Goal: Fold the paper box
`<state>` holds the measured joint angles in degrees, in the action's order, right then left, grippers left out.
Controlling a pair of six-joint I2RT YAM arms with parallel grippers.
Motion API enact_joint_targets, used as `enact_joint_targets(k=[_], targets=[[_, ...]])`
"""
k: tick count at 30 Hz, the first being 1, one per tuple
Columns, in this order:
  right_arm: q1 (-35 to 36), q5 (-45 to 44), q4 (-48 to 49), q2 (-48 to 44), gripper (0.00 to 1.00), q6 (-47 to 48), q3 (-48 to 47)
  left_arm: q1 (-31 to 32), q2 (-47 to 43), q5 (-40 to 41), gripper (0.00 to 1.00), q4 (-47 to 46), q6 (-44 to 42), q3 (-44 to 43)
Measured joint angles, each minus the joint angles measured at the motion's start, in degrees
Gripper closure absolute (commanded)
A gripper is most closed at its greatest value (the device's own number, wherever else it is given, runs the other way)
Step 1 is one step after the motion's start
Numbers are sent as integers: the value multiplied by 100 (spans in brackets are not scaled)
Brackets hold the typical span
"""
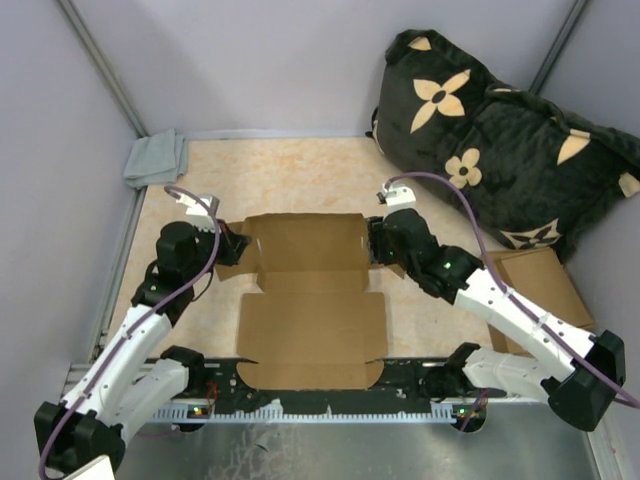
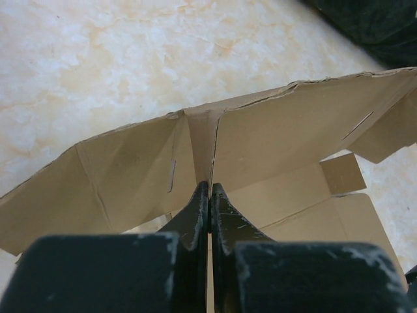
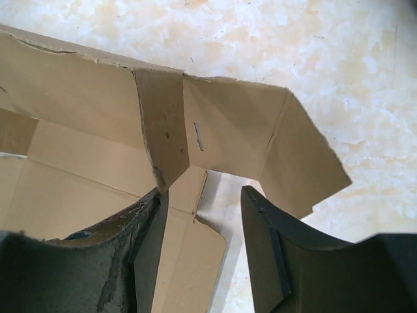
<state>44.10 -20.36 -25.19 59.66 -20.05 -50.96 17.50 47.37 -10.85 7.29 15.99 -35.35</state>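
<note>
Cushion (image 1: 500,140) beyond paper box (image 1: 310,300), seemingly apart

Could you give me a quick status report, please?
Left gripper shut on the box, far-left corner. Right gripper open at far-right corner. Back wall raised. Pillow clear.

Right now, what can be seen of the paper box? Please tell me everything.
The box is plain brown corrugated cardboard, unprinted and die-cut, with creases, flaps and small slots. Its near panels lie flat on the table between the arms. The far panel is raised, and its end flaps are bent at the creases. The left fingers are shut on its far left corner fold. The right fingers stand open at its far right flap.
</note>
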Motion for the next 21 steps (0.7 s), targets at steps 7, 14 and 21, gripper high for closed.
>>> enact_joint_targets(k=[7, 14, 21], targets=[[2, 44, -745, 52, 51, 52, -807, 7, -341, 55, 100, -332, 98, 352], [0, 210, -981, 216, 56, 201, -1060, 83, -463, 350, 100, -391, 118, 468], [4, 374, -1049, 776, 62, 334, -1381, 142, -457, 485, 100, -391, 107, 487]])
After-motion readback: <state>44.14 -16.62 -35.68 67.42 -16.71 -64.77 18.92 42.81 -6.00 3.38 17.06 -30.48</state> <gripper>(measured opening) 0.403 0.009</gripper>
